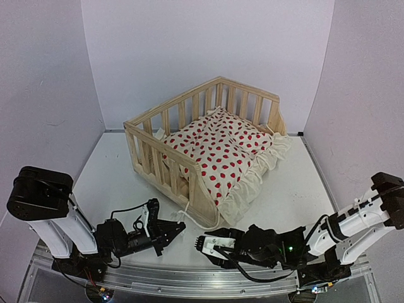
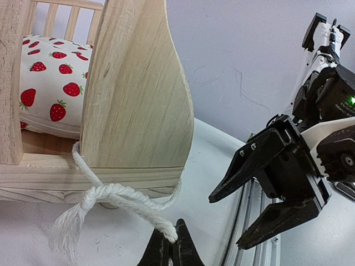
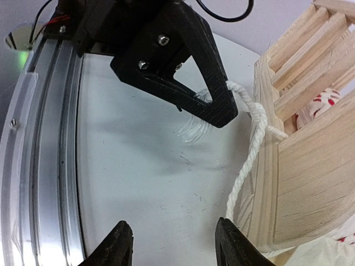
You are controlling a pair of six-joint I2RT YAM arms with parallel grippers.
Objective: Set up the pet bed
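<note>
We saw the white table point(image 1: 107, 180) filling the lower half of the top view. The bed point(image 1: 146, 150) stood on it at the centre of the frame, turned at an angle, with slatted rails on three sides and its open side facing lower right. The cushion point(image 1: 221, 150), white with red strawberries, lay inside the bed. Its ruffled edge spilled over the open side onto the table.

The right gripper point(image 1: 201, 242) lay low at bottom centre, pointing left. Its fingers stood apart with nothing between them, and in its own wrist view only bare table showed between the two tips. The left gripper point(image 1: 179, 228) lay just left of it, pointing right, near the bed's closest corner. The two sets of tips were close but apart.

The left gripper's fingers were pinched together on the string point(image 2: 119, 195). In the left wrist view the string passed on both sides of the foot of the end board point(image 2: 138, 94), twisted together below it, and ran down into the closed tips at the bottom edge. A frayed end hung at lower left.
</note>
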